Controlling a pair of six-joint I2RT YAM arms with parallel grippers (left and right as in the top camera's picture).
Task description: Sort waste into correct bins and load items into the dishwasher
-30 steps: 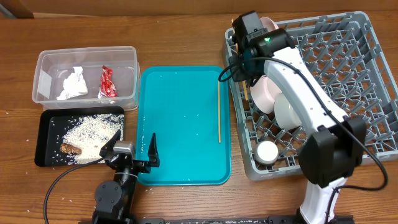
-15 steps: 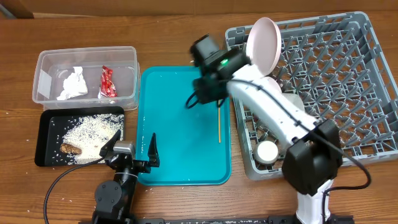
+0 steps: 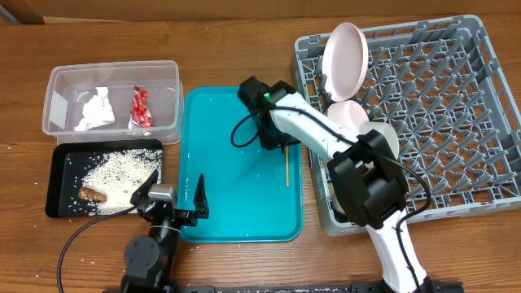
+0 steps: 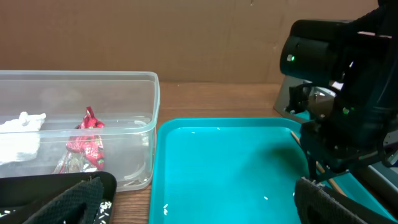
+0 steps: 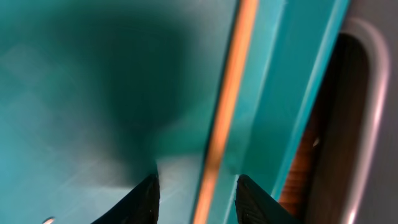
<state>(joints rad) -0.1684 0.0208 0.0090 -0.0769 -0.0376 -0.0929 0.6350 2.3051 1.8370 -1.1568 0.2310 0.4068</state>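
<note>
The jaws of the right gripper (image 5: 200,202) stand a little apart, 1 tip on each side of the chopstick (image 5: 227,106), which lies flat on the teal tray (image 5: 74,124) near its rim. The left gripper (image 3: 175,185) rests wide open. Closing too high, the tips may roll the thin stick away.

Robot lab: wooden table (image 3: 236,49), brown backdrop (image 4: 155,37)

The teal tray (image 3: 236,171) is plain glossy teal with a few white specks. The chopstick (image 3: 287,167) is pale orange-brown. In the clear tub (image 3: 57,81), the wrapper (image 3: 141,107) is shiny red and the tissue (image 3: 96,111) white. White rice (image 3: 114,172) and a brown scrap (image 3: 91,194) contrast with the black tray (image 3: 61,187). The rack (image 3: 456,106) is grey lattice, the plate (image 3: 346,49) pinkish-white, the desk (image 3: 244,41) brown woodgrain.
</note>
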